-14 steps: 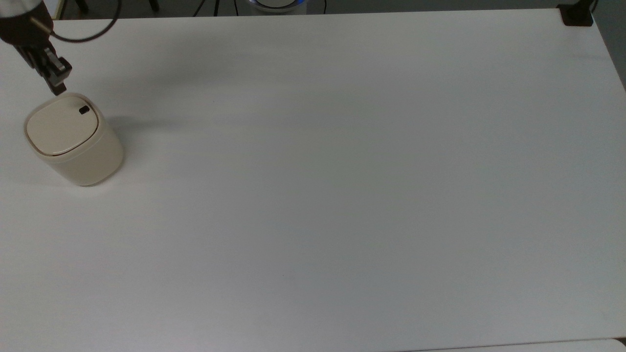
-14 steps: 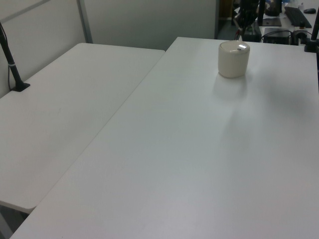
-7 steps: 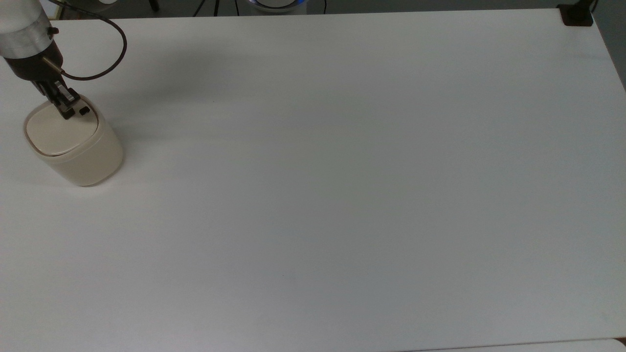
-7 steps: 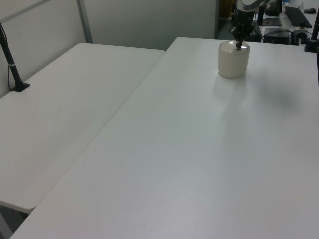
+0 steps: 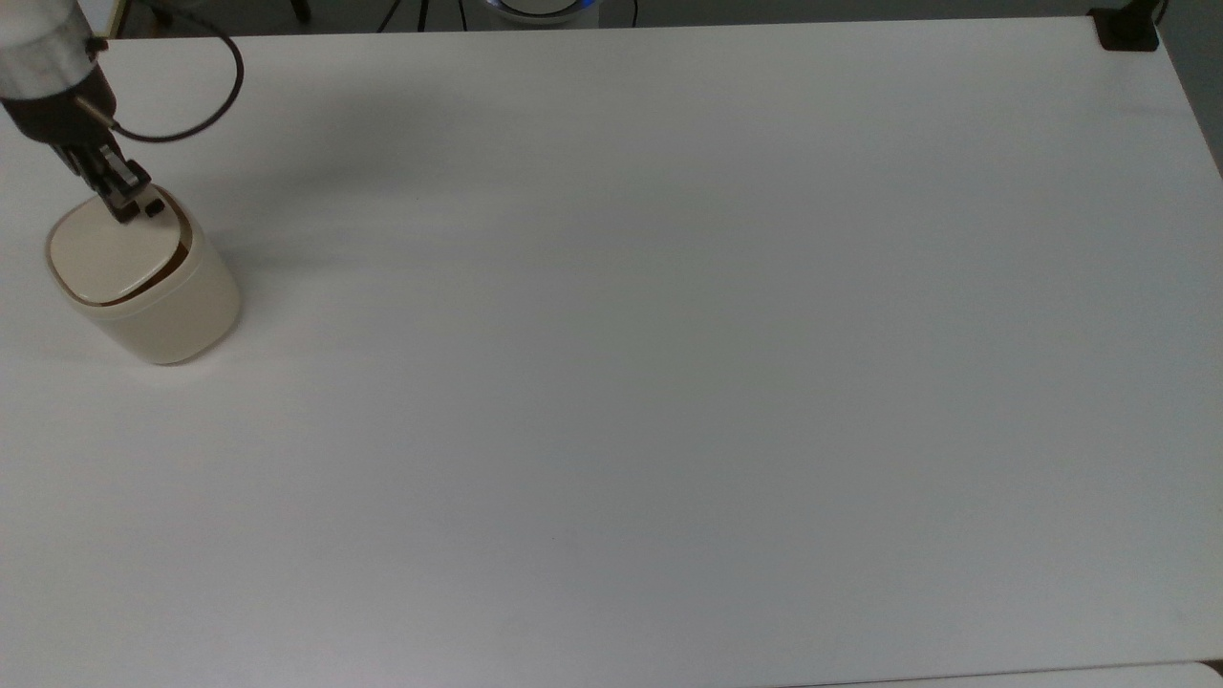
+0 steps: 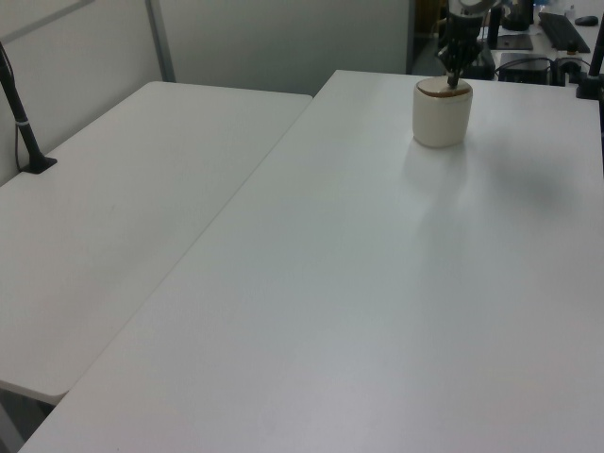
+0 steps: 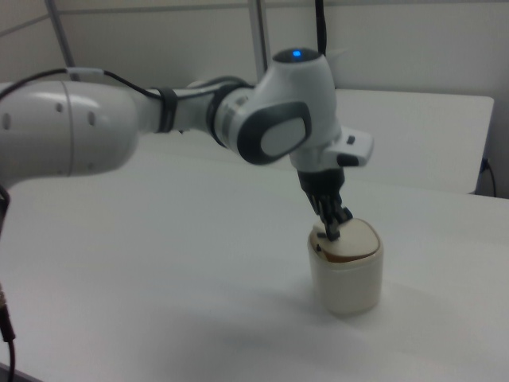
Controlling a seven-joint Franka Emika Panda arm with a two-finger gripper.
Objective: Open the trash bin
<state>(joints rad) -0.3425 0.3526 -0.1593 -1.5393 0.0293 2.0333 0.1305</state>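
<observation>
Half a second ago my claw [image 5: 126, 208] was pressing on a lid that sat flush all round; now the picture is different. Its fingers are drawn together with nothing between them, used as a single blunt tip, and that tip rests on the lid [image 5: 103, 253] right beside the small black button [image 5: 153, 206], at the corner nearest the top view's upper edge. Just past the tip, a dark brown gap [image 5: 182, 250] has opened between the lid and the rim along the top view's right side, where a moment earlier only a thin seam showed. In the right view the same gap shows under the lid's near edge, and the lid sits tilted rather than level. I take this to mean the catch has released: the lid has begun to lift, though it is far from standing open. The trash bin [image 5: 158, 311] itself has not shifted; it stands upright at the far left of the white tabletop [image 5: 669, 382] in the top view, close to that edge. My black cable [image 5: 227, 100] loops above the surface behind the bin. My judgement is that easing the tip off would let the lid rise, if it is sprung.
</observation>
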